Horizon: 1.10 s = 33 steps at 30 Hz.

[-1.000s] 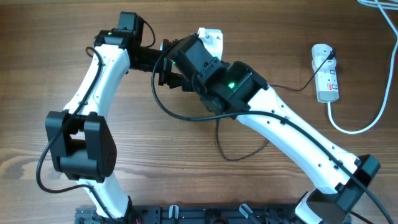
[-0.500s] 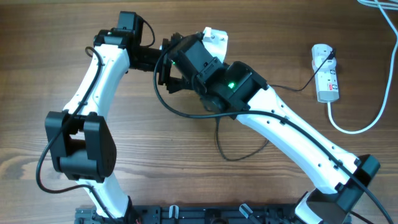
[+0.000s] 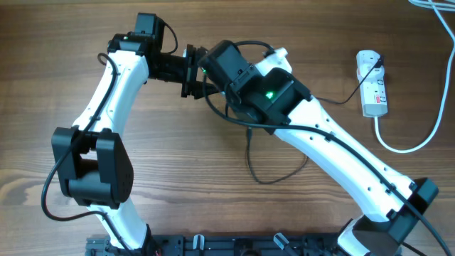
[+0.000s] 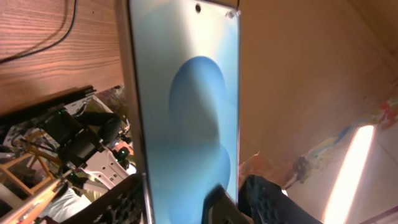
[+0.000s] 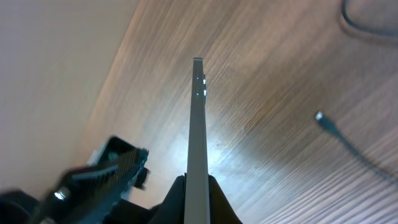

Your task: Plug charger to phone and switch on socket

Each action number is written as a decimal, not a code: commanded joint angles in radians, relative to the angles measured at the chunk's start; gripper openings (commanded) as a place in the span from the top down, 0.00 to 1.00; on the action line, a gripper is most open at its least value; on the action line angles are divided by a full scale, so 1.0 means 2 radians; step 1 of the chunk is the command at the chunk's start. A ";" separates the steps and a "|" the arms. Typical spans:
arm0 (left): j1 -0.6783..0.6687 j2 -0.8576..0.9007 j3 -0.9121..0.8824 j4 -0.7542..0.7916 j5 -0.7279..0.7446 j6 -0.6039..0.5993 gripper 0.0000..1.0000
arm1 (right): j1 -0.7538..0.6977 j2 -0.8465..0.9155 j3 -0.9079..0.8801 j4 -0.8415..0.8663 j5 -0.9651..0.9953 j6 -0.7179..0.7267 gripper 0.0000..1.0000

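The right gripper (image 5: 196, 190) is clamping the phone (image 5: 198, 124) by its 2 faces. Its fingers (image 5: 224, 208) are sitting tight against either side of the thin body, which is showing edge-on in the right wrist view and hanging clear above the table (image 3: 178, 192).

Only the left wrist view is showing the lit teal-and-white screen, with dark finger shapes at its lower edge. The left gripper (image 3: 192, 72) is still open and is not clamping the phone. Overhead, the 2 wrists are meeting at the far middle of the table, and the right wrist is covering the fingers.

The charger (image 3: 257, 167) is looping loose on the wood under the right forearm and running off to the socket (image 3: 373, 87). Its tiny connector (image 5: 320, 116) is lying free on the table, apart from the phone; only the right wrist view is showing it. The socket is lying well apart near the far right edge, with its white cord (image 3: 409, 146) curving beside it. Bare wood is stretching along the left side and the near middle.
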 commanded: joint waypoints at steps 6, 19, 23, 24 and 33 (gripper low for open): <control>0.002 -0.017 0.010 0.002 0.006 0.002 0.54 | 0.001 -0.020 0.013 0.011 -0.028 0.148 0.95; 0.002 -0.017 0.010 0.002 0.041 0.002 0.71 | 0.001 -0.021 0.013 0.029 -0.048 0.188 0.96; 0.002 -0.017 0.010 0.002 0.041 0.002 0.72 | 0.001 -0.023 0.013 0.041 -0.054 0.187 0.95; 0.002 -0.017 0.010 0.002 0.041 0.002 0.72 | 0.001 -0.024 0.013 0.042 -0.054 0.187 0.95; 0.002 -0.017 0.010 0.002 0.042 0.002 0.79 | 0.001 -0.031 0.013 0.047 -0.053 0.188 0.96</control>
